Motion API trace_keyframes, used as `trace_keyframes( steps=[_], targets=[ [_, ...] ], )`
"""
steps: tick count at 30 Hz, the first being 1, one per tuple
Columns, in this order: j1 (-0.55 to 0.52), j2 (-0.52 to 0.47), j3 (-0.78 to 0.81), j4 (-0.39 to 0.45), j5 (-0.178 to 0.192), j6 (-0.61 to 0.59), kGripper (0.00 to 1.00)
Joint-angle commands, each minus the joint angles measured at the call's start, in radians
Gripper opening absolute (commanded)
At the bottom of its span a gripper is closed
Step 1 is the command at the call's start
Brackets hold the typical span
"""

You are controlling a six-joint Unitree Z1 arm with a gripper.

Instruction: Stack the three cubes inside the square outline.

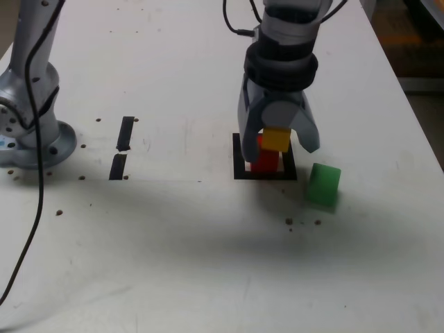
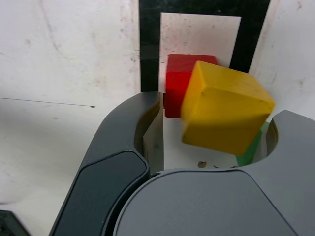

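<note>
Gripper (image 2: pixel 219 112) jaws stand partway apart, not clamped on the tilted yellow cube (image 2: pixel 227 108) between them, above the red cube (image 1: pixel 264 163) inside the square outline (image 1: pixel 240 173); the green cube (image 1: pixel 324 184) lies just outside.

A solid red cube (image 2: pixel 177 83) and a plain yellow cube (image 1: pixel 276 139), its face shading to orange, appear right of centre in the exterior view, and a uniformly green cube (image 1: pixel 323 184) shows at lower right of them. A black outline (image 1: pixel 240 171) frames a white interior. Two black strips (image 1: pixel 125 133) mark the left of that view's frame, on a whitish counter (image 1: pixel 173 257) flecked with reddish-brown spots. The tool (image 2: pixel 197 201) is two-tone, dark grey and lighter grey, across the wrist view's lower frame.
</note>
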Motion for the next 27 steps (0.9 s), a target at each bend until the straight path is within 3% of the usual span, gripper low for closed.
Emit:
trace_keyframes(
  steps=[1, 12, 20, 27],
  targets=[
    [0.001, -0.025, 0.008, 0.009, 0.004, 0.000, 0.79],
    [0.000, -0.121, 0.046, 0.079, 0.024, -0.020, 0.82],
    [-0.056, -0.199, -0.003, 0.087, 0.093, -0.030, 0.84],
    [-0.126, -0.224, -0.038, 0.070, 0.130, -0.031, 0.97]
  ],
)
